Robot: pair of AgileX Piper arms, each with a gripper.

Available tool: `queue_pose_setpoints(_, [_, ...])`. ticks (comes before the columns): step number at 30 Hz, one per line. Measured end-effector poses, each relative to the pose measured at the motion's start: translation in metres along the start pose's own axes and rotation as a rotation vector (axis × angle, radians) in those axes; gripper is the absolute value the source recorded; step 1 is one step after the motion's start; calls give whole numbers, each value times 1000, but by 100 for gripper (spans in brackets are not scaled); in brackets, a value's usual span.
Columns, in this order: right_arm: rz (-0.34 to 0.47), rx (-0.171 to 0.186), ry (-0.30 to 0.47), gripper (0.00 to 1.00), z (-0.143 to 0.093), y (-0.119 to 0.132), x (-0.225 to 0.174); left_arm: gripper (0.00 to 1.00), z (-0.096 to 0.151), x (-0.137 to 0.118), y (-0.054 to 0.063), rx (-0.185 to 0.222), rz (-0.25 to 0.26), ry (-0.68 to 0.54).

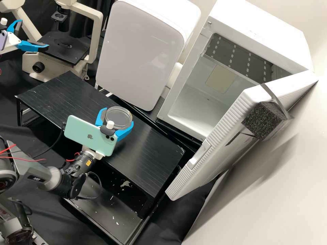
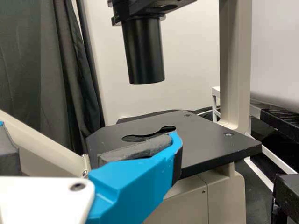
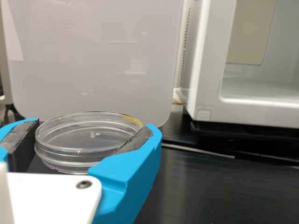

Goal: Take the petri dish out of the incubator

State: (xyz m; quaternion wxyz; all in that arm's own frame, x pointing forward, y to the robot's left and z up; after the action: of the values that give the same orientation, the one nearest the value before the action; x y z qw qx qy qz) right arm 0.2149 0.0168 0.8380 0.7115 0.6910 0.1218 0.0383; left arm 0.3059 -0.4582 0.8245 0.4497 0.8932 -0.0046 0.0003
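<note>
My right gripper (image 1: 118, 117) is over the black platform (image 1: 146, 163) in the high view, its two blue fingers around the clear round petri dish (image 1: 119, 117). The right wrist view shows my right gripper (image 3: 93, 133) with a dark pad against each side of the dish (image 3: 70, 151), which looks level. Behind to the right, the white incubator (image 1: 265, 30) stands with its door (image 1: 218, 146) swung wide. At the microscope, my left gripper (image 1: 34, 35) is open and holds nothing; the left wrist view has my left gripper (image 2: 91, 148) in front of the microscope stage (image 2: 210, 144).
A closed white cabinet (image 1: 139, 51) stands behind the platform, left of the incubator. The microscope (image 1: 97, 34) is at the back left. A black foam block (image 1: 262, 120) is fixed on the incubator door's outer side. A lower black tray (image 1: 105, 207) lies in front.
</note>
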Motion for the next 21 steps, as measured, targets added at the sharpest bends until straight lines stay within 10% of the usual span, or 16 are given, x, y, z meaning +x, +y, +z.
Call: queue_pose_setpoints(21, [-125, 10, -1, 0, -1, -34, -2, 100, 0, 0, 0, 0, 0, 0])
